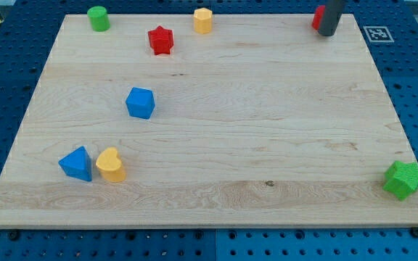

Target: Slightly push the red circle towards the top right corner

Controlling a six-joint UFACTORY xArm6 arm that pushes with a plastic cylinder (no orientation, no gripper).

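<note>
- Up at the view's top right, my tip (328,33) stands on the wooden board (216,145), and the red circle (316,17) sits just behind it on the left side, mostly hidden by the rod; only a red sliver shows.
- No claw ends this arm, just a plain rod, so nothing is spread or pinched; the tip appears to be touching the red circle, though I cannot tell for sure.
- That red circle already lies close to the top edge and near the top right corner, so I judge the push nearly done, or needing only a small nudge.
- Main risk: too long a push would slide the red circle off the board's top edge, since almost no wood is left beyond it.
- Second risk: my tip is at the circle's near side, so pushing from here would drive it toward the top edge; I would have to come round to its lower left first.
- A glancing contact on a round block could let it slip sideways off the tip.
- Other blocks are well apart: red star (161,40), yellow block (203,20), green cylinder (98,18), blue cube (140,102), blue triangle (76,164), yellow heart (111,164), green star (403,180).
</note>
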